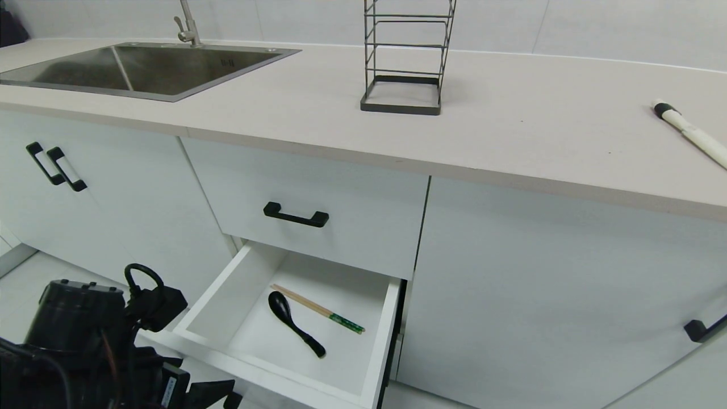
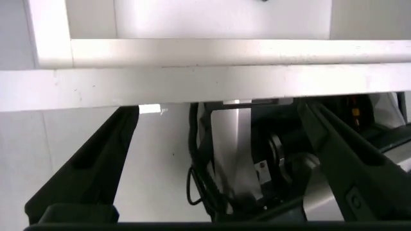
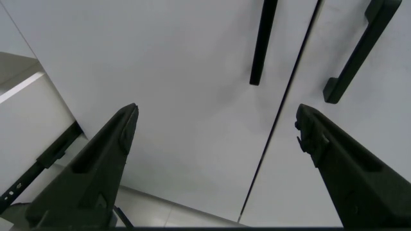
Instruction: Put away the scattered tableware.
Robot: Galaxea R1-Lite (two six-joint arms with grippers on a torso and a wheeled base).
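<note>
two utensils, spoon (image 1: 295, 324) and chopsticks (image 1: 318, 309), lie in the open drawer (image 1: 381, 335); left jaws spread at its front, right jaws spread facing cabinet doors (image 3: 192, 96).

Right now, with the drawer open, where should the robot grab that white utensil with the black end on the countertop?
Probably the shaft of the white utensil, just past its black end, coming straight down from above. It lies flat on the countertop, long and thin, so the grip would close across its narrow width. Its other end runs out of view.
</note>
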